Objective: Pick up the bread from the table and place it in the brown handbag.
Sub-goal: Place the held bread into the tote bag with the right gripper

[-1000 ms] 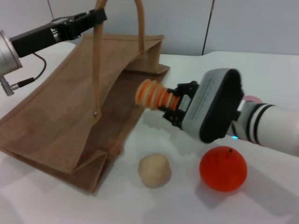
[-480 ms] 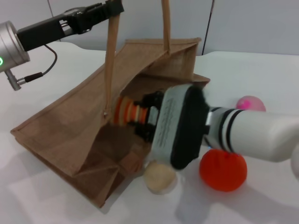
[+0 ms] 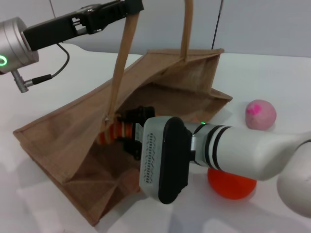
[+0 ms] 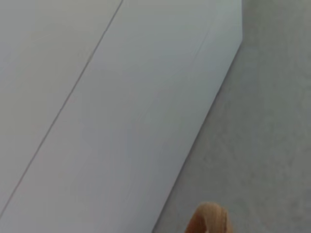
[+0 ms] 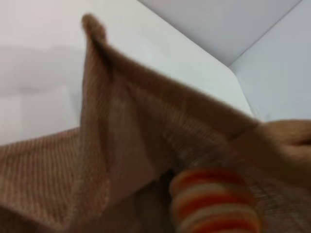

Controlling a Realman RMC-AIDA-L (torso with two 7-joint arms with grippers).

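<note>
The right tool [image 3: 127, 130] grips the bread [image 3: 112, 132] by one end and pokes it into the open mouth of the bag [image 3: 73, 126]. The bread sits just past the bag's front edge, close under the top flap, with dark open room deeper inside. The left tool [image 3: 127, 8] is up high, pinched shut on one handle [image 3: 121, 63], pulling the mouth wide. The bag lies tilted on the white desk [image 3: 272, 77]. A pink ball [image 3: 261, 114] and an orange ball [image 3: 232, 184] rest on the desk beside the right arm, outside the bag.
</note>
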